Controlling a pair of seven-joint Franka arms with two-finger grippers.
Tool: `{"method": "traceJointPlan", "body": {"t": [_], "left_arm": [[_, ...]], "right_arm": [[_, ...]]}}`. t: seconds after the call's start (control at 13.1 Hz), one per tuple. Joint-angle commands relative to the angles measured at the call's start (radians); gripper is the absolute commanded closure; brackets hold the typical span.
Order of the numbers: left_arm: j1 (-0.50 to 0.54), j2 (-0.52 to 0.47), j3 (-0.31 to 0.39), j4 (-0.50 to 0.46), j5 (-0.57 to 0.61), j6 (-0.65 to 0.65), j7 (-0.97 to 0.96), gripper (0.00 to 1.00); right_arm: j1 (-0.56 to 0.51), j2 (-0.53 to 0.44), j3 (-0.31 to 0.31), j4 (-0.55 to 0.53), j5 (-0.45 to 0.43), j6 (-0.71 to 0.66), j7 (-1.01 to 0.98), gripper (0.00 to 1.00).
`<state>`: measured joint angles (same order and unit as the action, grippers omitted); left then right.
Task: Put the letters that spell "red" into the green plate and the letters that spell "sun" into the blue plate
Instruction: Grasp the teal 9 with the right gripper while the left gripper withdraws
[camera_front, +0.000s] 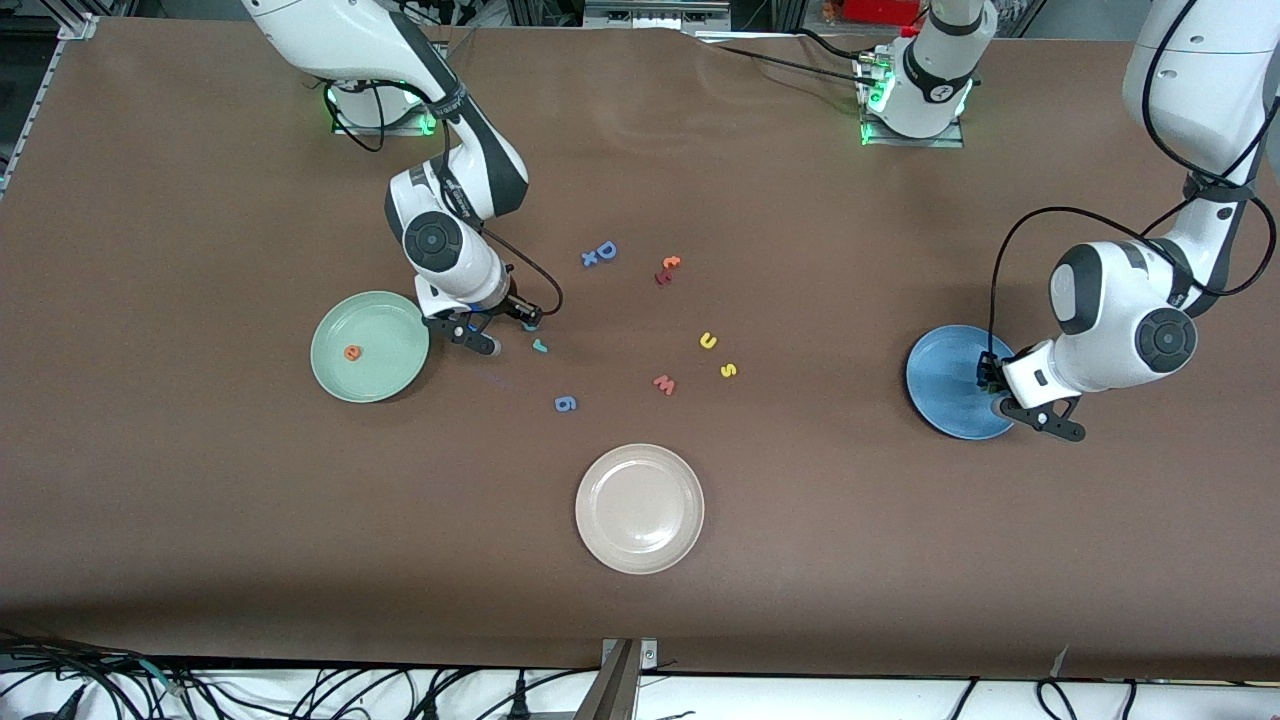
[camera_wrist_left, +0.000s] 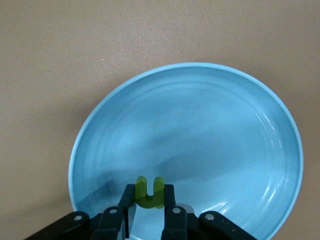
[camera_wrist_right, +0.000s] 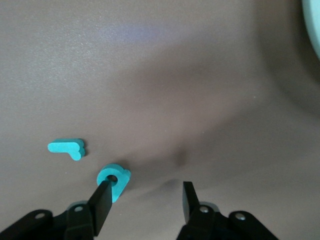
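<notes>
- The right gripper is down at the table just beside the green plate, toward the middle of the table.
- Its fingers are spread — one fingertip touches the teal "d", the other stands apart on bare table, so nothing is pinched.
- The smaller teal "r" lies just beside the "d", flat on the table.
- The orange "e" already lies in the green plate.
- The left gripper hangs over the blue plate at the left arm's end of the table.
- Its fingers are pinching the green "n", which stands upright between them with its two legs pointing up, above the plate's inner floor.
- The yellow "u" and the yellow "s" lie near each other on the table between the two plates, the "s" nearer the front camera.
- Just beside them, nearer the camera, is the salmon-red "w".
- The blue "g" lies nearer the camera than the "r".
- The blue capital "D" and a small pair of orange and red letters lie farther from the camera.
- A cream-white plate sits nearest the camera, mid-table.
</notes>
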<state>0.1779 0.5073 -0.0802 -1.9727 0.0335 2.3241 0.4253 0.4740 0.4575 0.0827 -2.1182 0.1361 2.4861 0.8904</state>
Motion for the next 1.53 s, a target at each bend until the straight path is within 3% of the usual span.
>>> {"method": "traceJointPlan", "body": {"t": [0.0, 0.23, 0.69, 1.0, 1.45], "left_arm": [[0.012, 0.004, -0.006, 0.0, 0.028, 0.014, 0.007, 0.74], [0.011, 0.01, -0.006, 0.003, 0.028, 0.014, -0.002, 0.48], [-0.011, -0.045, -0.016, 0.014, 0.013, -0.064, -0.039, 0.46], [-0.142, -0.116, -0.029, 0.02, -0.01, -0.146, -0.244, 0.45], [-0.412, -0.096, -0.032, 0.061, -0.041, -0.135, -0.696, 0.42]], "right_arm": [[-0.005, -0.005, 0.022, -0.013, 0.013, 0.04, 0.008, 0.39], [-0.005, 0.006, 0.029, -0.013, 0.013, 0.08, 0.009, 0.39], [0.008, 0.033, 0.034, -0.013, 0.011, 0.129, 0.019, 0.4], [0.008, 0.036, 0.032, -0.013, 0.008, 0.131, 0.019, 0.4], [0.008, 0.035, 0.028, -0.013, 0.008, 0.131, 0.018, 0.42]]}}
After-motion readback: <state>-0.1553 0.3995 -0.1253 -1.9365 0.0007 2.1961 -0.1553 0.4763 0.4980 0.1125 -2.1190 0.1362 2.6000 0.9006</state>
